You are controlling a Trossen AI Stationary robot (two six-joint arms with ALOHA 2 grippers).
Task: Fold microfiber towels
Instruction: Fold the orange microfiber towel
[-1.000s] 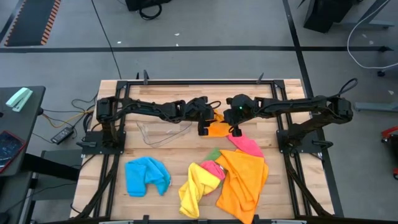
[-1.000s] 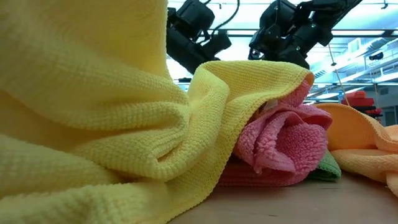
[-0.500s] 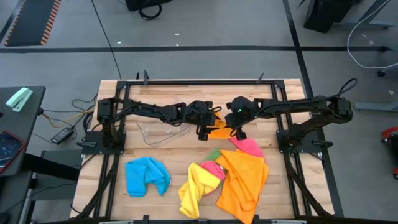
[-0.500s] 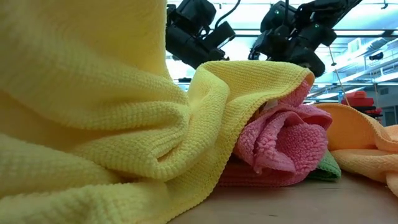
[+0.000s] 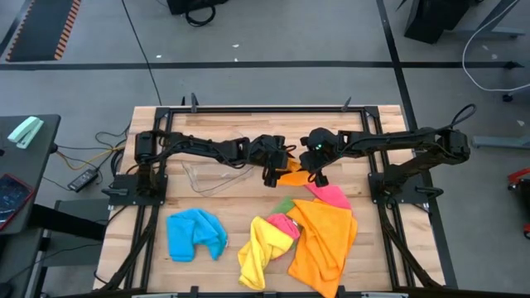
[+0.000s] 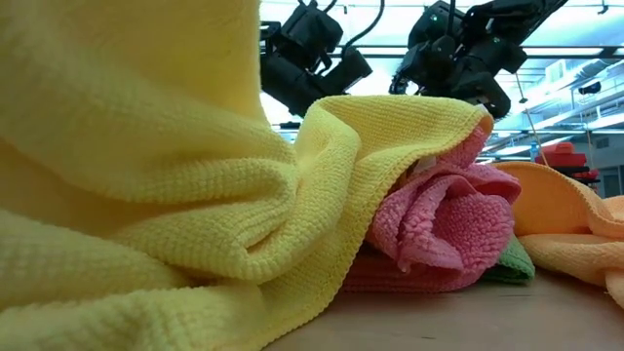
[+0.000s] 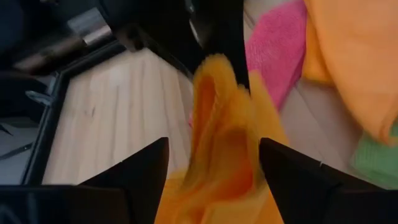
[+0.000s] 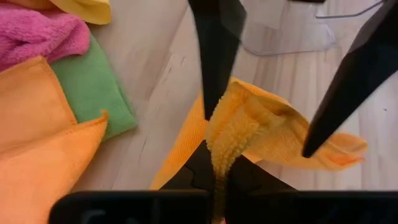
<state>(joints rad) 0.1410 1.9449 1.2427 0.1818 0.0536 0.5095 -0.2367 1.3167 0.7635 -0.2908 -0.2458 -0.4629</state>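
Note:
A small orange towel (image 5: 292, 175) lies bunched at the middle of the table, between my two grippers. My right gripper (image 5: 317, 176) is shut on it. My left gripper (image 5: 272, 175) is open, with one finger on each side of the towel's raised fold (image 7: 221, 118). I cannot tell whether those fingers touch it. Nearer the front edge lie a blue towel (image 5: 196, 234), a yellow one (image 5: 261, 252), a large orange one (image 5: 325, 240), a pink one (image 5: 330, 195) and a green one (image 5: 284, 204). My right gripper pinches a bunched ridge of the small orange towel (image 8: 219, 146) between its two fingers, taking several layers of a fold. The fingers slant down from the table's right side. The ridge is drawn up off the wood, and the towel's lower edge (image 8: 180, 155) lies on the table.
A clear plastic tub (image 5: 217, 175) lies left of my left gripper. The black frame rails (image 5: 248, 108) run round the table. Bare wood shows along the far side. In the low view the yellow towel (image 6: 146, 195) blocks most of the sight.
My left gripper has opened and rolled a little, staying beside the small orange towel. My right gripper has kept its hold and its place, tipping slightly. The towel has drawn into a narrower bunch between the grippers.

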